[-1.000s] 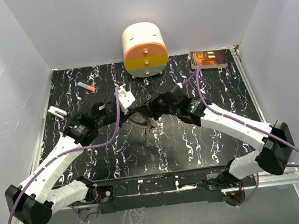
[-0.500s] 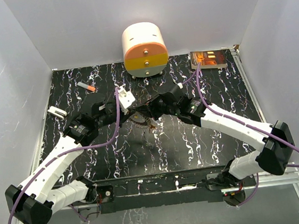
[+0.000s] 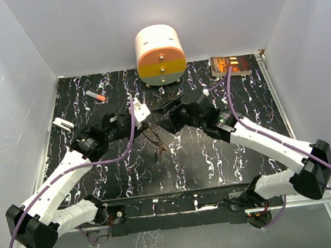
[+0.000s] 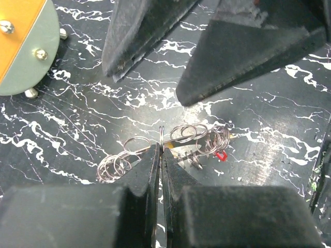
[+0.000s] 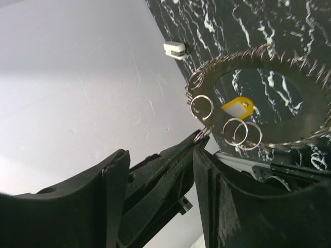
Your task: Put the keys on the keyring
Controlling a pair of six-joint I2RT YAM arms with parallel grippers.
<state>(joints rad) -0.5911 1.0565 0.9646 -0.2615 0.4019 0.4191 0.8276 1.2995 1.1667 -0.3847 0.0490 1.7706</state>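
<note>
The keyring [image 3: 154, 141], a silvery ring with small split rings along its rim, hangs above the table from my left gripper [image 3: 144, 127]. In the left wrist view my left gripper [image 4: 161, 150] is shut on the rim of the keyring [image 4: 162, 135]. On the ring sit a yellow-headed key [image 4: 175, 145] and a red-headed key [image 4: 221, 155]. My right gripper [image 3: 165, 118] stands open just right of the ring, holding nothing. In the right wrist view my right gripper [image 5: 160, 155] frames the keyring [image 5: 269, 140] and the yellow key [image 5: 237, 108].
A round white drawer unit [image 3: 159, 56] with an orange, yellow and grey front stands at the back. A book lies back right. An orange-and-white stick [image 3: 96, 96] and a white flat bar [image 3: 63, 123] lie at the left.
My right gripper has opened, let go at the keyring and drawn back slightly to the right. The ring now hangs lower from my left gripper alone.
</note>
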